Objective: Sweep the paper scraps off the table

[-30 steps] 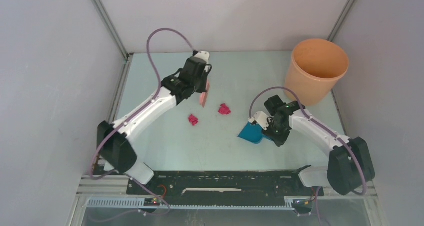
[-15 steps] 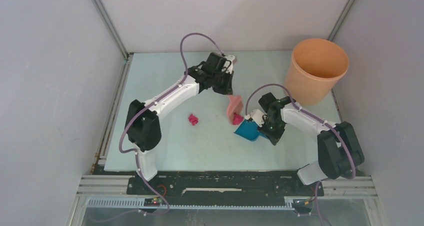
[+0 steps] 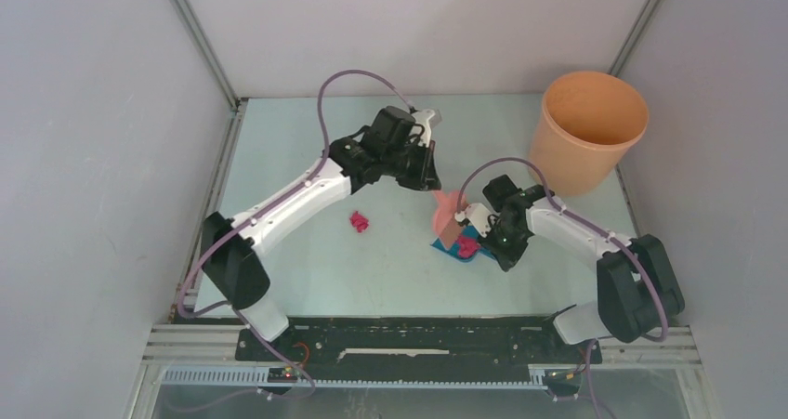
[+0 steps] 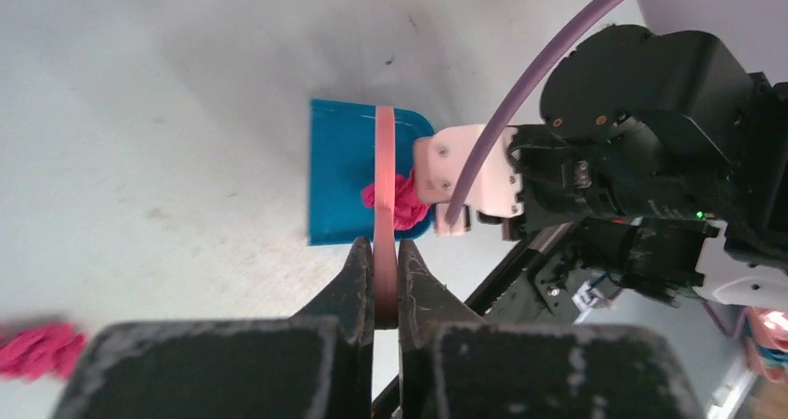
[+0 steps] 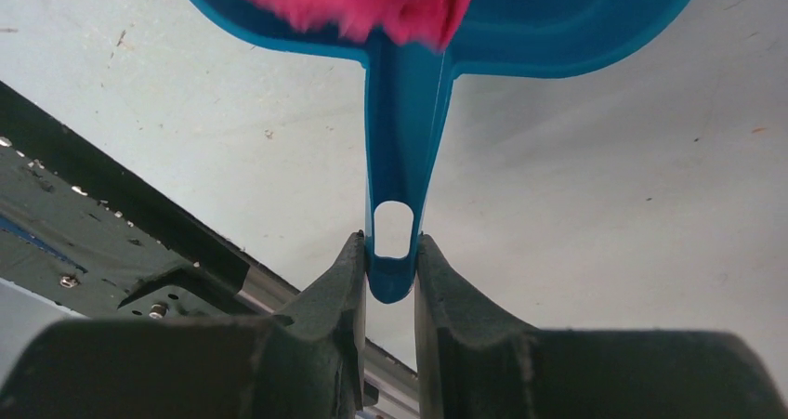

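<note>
We see a pale mint-green tabletop (image 3: 307,150), smooth and lightly scuffed, boxed in by plain grey walls (image 3: 93,159) with metal frame posts at the far corners. An orange bucket (image 3: 588,129) stands at the tabletop's far right corner. A black rail (image 3: 418,337) runs along the near edge, where the arm bases sit.

The left gripper (image 4: 386,252) has its fingers pressed tight on the thin handle of a pink hand brush (image 3: 446,216). The brush reaches down to a blue dustpan (image 4: 339,177). The right gripper (image 5: 392,252) pinches the tip of the dustpan's handle, right at its hanging hole. The dustpan lies flat on the tabletop right of centre, between the two grippers.

One magenta paper scrap (image 5: 353,1) sits inside the dustpan, right at the brush, near the left gripper and a handle's length ahead of the right gripper. A second magenta scrap (image 3: 359,221) lies loose on the tabletop near its centre. It is left of the dustpan and well apart from both grippers, just to the near side of the left arm.
</note>
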Robot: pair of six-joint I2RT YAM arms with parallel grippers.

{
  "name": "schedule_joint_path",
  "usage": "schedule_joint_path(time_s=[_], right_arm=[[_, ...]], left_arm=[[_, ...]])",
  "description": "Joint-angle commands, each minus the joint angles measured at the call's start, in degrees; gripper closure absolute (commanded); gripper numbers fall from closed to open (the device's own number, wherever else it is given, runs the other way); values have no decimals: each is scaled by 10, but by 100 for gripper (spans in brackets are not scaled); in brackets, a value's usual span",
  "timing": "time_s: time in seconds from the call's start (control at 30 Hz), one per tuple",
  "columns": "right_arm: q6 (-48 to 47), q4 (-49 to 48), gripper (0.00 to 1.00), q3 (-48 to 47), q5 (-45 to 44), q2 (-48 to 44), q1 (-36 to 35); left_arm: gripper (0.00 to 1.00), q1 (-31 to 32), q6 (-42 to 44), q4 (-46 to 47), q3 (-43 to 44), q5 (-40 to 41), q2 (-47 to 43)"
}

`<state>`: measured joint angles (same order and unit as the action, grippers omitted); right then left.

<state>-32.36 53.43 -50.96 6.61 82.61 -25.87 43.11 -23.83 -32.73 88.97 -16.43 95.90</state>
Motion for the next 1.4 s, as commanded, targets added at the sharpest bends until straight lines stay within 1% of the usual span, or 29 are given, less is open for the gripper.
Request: schedule_joint_path(time_s=[0.0,0.13,0.33,0.5,0.63,0.77,0.97,1.07,1.1,1.17,1.27,1.37], right_arm=[[12,-19,100,26,16,-40,-12],[10,-19,100,37,20,-63,-27],[11,-23,100,37,8,-66,-66],[15,-25,100,24,-9,-31,-95],[15,-27,100,12,-15,-9,-112],[20,-26,100,3,-21,1,-126],[21,-25,100,1,-25,4,-130],[25,-27,100,0,-23,7,-130],[26,-29,100,1,-23,8,-131],[26,-31,100,0,-21,13,-131],[28,-33,100,-1,-19,17,-131],[29,-32,100,-1,-17,16,-130]], left_arm=[[100,-3,53,-101,56,110,-66],[100,-9,108,-181,83,224,-86],[100,-37,154,-270,78,394,-81],[100,-61,161,-298,51,479,-58],[100,-86,172,-299,44,492,-17],[100,-94,179,-283,50,463,35],[100,-92,163,-237,48,319,68],[100,-77,144,-211,43,229,66],[100,-69,139,-203,41,210,65],[100,-59,125,-183,31,154,61],[100,-46,96,-149,8,92,55],[100,-36,61,-86,-33,26,36]])
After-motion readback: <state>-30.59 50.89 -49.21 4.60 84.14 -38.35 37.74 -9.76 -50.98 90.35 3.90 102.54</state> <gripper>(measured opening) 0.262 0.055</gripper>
